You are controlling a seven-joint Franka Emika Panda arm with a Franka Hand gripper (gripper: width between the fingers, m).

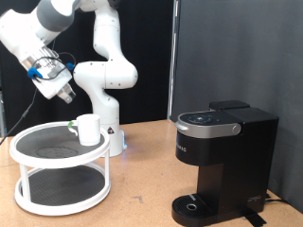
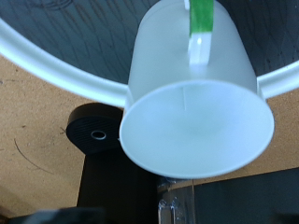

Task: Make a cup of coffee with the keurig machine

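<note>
The cup (image 1: 88, 129) is a white mug standing upright on the top tier of a round white two-tier rack (image 1: 38, 156) at the exterior view's left. Its handle, marked with green tape, points to the exterior view's left. In the wrist view the cup (image 2: 196, 93) fills the middle, seen from above its open mouth, and looks empty. My gripper (image 1: 64, 95) hangs above the cup, a little to the exterior view's left, apart from it, with nothing between its fingers. The keurig machine (image 1: 222, 161) stands at the exterior view's right, lid down, nothing on its drip base (image 1: 194, 204).
The rack's white rim (image 2: 56, 70) and dark mesh shelf show in the wrist view. The white robot base (image 1: 104, 95) stands just behind the rack. A brown tabletop (image 1: 142, 184) lies between the rack and the machine. A black curtain forms the backdrop.
</note>
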